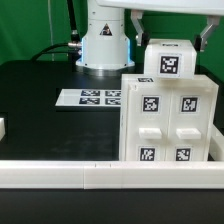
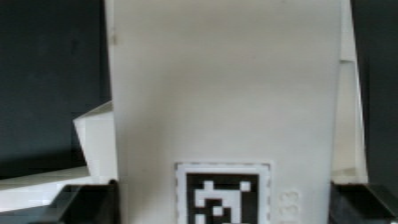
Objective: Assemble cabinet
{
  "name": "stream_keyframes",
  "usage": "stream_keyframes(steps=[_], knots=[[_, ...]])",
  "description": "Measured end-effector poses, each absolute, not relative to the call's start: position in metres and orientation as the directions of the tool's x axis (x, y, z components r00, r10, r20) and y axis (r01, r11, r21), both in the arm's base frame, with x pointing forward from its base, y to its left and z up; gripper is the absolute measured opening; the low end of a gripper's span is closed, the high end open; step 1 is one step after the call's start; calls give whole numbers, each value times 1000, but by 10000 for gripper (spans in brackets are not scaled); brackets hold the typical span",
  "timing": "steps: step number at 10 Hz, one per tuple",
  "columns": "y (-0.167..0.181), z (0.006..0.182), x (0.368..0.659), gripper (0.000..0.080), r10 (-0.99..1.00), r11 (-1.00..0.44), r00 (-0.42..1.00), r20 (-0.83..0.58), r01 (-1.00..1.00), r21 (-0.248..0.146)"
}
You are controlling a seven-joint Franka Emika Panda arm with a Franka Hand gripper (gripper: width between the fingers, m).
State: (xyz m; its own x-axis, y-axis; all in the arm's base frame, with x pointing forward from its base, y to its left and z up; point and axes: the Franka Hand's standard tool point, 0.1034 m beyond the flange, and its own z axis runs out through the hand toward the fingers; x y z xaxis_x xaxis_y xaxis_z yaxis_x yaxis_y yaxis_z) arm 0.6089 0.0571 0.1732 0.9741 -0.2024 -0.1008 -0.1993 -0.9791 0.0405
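The cabinet [image 1: 170, 125] is a large white box with several black-and-white tags. It stands upright at the exterior view's right, behind the front rail. A smaller white tagged panel [image 1: 168, 62] sits at the top of the cabinet. My gripper [image 1: 170, 42] comes down from above, with one finger on each side of that panel. In the wrist view the panel [image 2: 222, 90] fills the picture, its tag sits between the dark fingertips [image 2: 75, 202], and my gripper [image 2: 214, 200] is shut on it. I cannot tell whether the panel rests on the cabinet.
The marker board [image 1: 92, 98] lies flat on the black table to the left of the cabinet. A white rail [image 1: 70, 176] runs along the front edge. A small white piece [image 1: 2, 128] shows at the far left edge. The robot base [image 1: 103, 45] stands behind.
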Motion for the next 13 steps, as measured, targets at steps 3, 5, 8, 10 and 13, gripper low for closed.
stream_keyframes(steps=[3,5,8,10,13], knots=[[56,172,609,557,-196,-980,975,-102,-193,41],[56,172,609,557,-196,-980,975,-102,-193,41],[56,172,609,557,-198,-980,975,-102,-194,41],[56,172,609,557,-225,-974,969,-101,-222,44],[58,171,609,557,-572,-820,816,-80,-567,77]])
